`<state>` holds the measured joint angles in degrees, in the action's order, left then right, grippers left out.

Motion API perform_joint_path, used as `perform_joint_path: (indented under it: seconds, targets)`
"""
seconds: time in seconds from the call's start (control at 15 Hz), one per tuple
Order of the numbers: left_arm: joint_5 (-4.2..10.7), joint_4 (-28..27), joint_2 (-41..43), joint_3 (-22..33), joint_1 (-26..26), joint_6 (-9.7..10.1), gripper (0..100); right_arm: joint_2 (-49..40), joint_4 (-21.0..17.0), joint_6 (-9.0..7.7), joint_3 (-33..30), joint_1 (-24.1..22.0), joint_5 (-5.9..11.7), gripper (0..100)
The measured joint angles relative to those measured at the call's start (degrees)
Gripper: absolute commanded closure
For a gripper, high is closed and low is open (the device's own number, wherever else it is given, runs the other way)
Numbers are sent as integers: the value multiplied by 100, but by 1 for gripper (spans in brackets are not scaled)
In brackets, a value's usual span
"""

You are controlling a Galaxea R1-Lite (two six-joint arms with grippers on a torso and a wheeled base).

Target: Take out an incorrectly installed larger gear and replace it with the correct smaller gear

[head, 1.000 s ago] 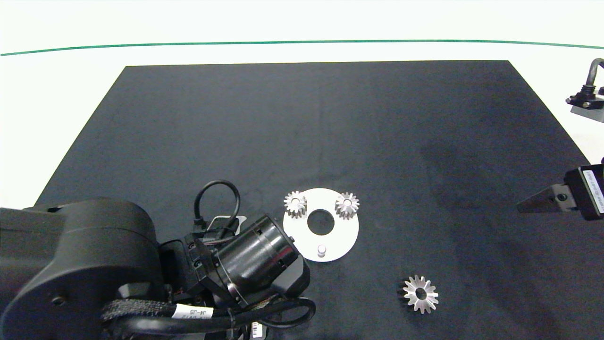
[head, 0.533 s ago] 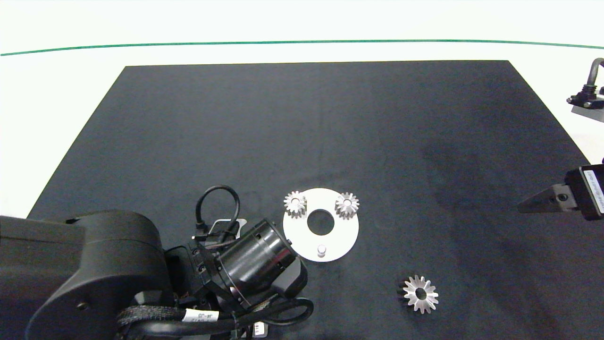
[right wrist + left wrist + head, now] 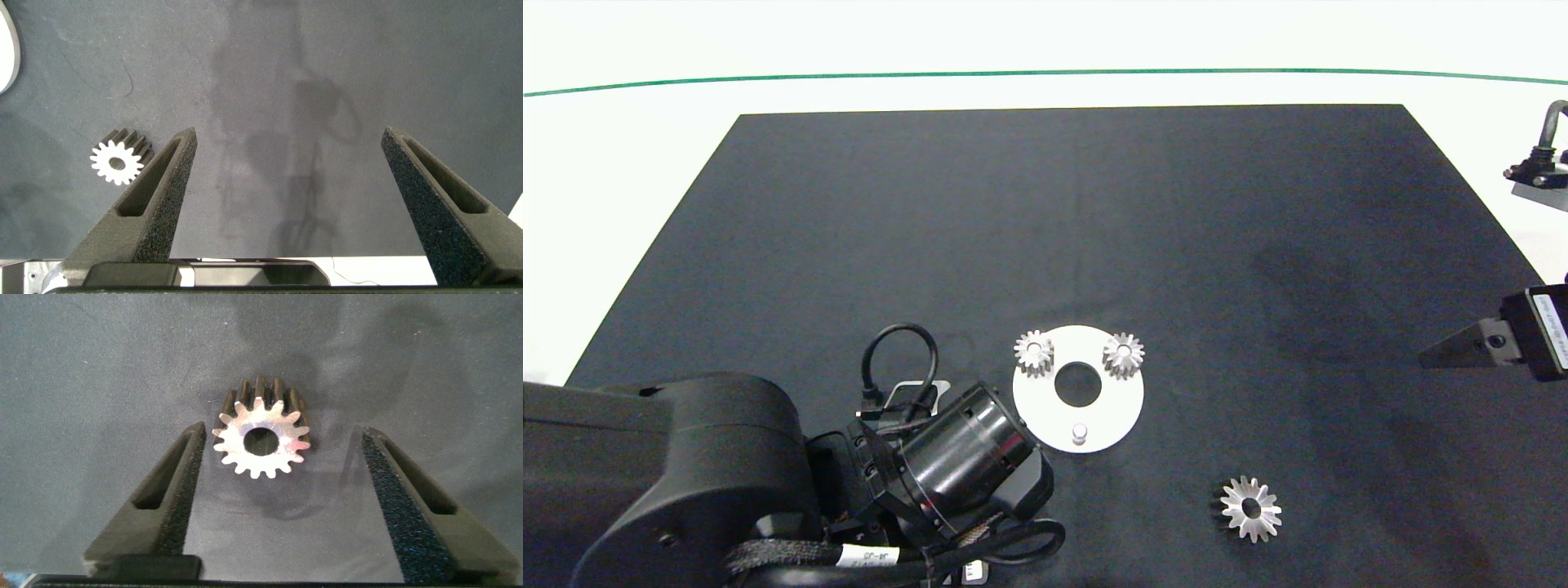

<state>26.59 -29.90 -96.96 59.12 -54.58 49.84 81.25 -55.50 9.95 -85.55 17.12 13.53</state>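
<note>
The smaller gear (image 3: 261,441) lies flat on the black mat, between the spread fingers of my left gripper (image 3: 283,431), which is open and touches nothing. In the head view the left arm (image 3: 964,461) hides this gear. The white round plate (image 3: 1107,408) carries two small gears (image 3: 1035,353) (image 3: 1123,355) and one bare peg (image 3: 1079,430). The larger gear (image 3: 1250,509), shiny with long pointed teeth, rests loose on the mat to the right of the plate and nearer the front; the right wrist view also shows this larger gear (image 3: 120,159). My right gripper (image 3: 290,133) hangs open over bare mat at the right edge.
The black mat (image 3: 1045,229) covers most of the white table. A green line (image 3: 1045,73) crosses the far side. The right arm (image 3: 1535,331) and a metal fitting (image 3: 1539,175) sit at the right edge. The plate's rim (image 3: 5,49) shows in the right wrist view.
The left arm has shifted slightly toward the table's near edge. The right arm, the plate and the gears have not moved.
</note>
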Motion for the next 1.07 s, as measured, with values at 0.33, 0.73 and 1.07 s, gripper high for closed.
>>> perform_joint_path:
  seconds: [0.33,0.73,1.07]
  targets:
    - [1,179,38,-168,4,13,40,6,-1,2,5,0,2,9]
    - [0,299,50,-293,9,5,52,-2,121,-28,88,9,7,9]
    - [-5,435,50,-276,0,-2,61,-18,134,-33,135,0,9,9]
